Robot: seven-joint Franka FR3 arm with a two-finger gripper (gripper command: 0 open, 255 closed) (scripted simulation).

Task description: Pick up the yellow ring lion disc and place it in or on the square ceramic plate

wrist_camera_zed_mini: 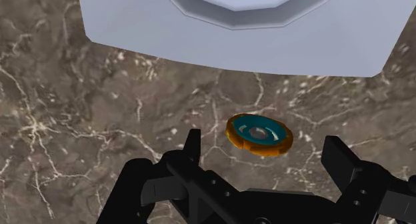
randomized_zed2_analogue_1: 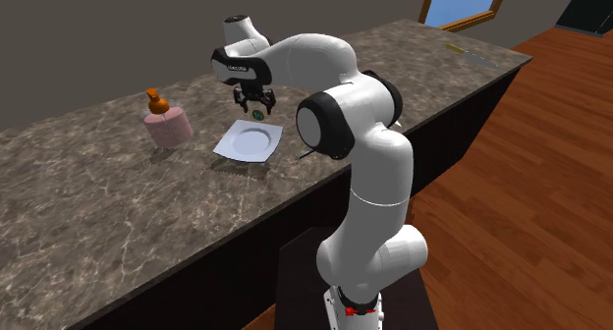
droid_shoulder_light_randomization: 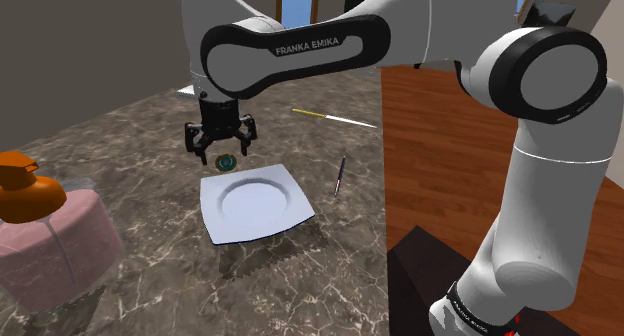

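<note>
Hovering just above the dark marbled counter (droid_shoulder_light_randomization: 130,134), the gripper (droid_shoulder_light_randomization: 220,144) points straight down. Its fingers are spread wide and clamp nothing. The ring disc (wrist_camera_zed_mini: 259,133) lies flat on the counter under the gap between the fingers and touches neither one. It has an orange-yellow rim and a teal centre. In the wrist view it sits between the two fingertips, slightly ahead of them. The square plate (droid_shoulder_light_randomization: 298,214) is just beyond the disc: white-grey, flat on the counter, with a round well in the middle. The disc is near one plate edge but apart from it. A thin dark pen (droid_shoulder_light_randomization: 340,174) lies past the plate on the shoulder view's right, close to the counter edge. A pink block (droid_shoulder_light_randomization: 60,239) with an orange object (droid_shoulder_light_randomization: 25,189) on top stands well apart on the shoulder view's left. A knife with a yellow handle (droid_shoulder_light_randomization: 335,117) lies further back on the counter. Wood floor (droid_shoulder_light_randomization: 440,154) runs beyond the counter edge.
</note>
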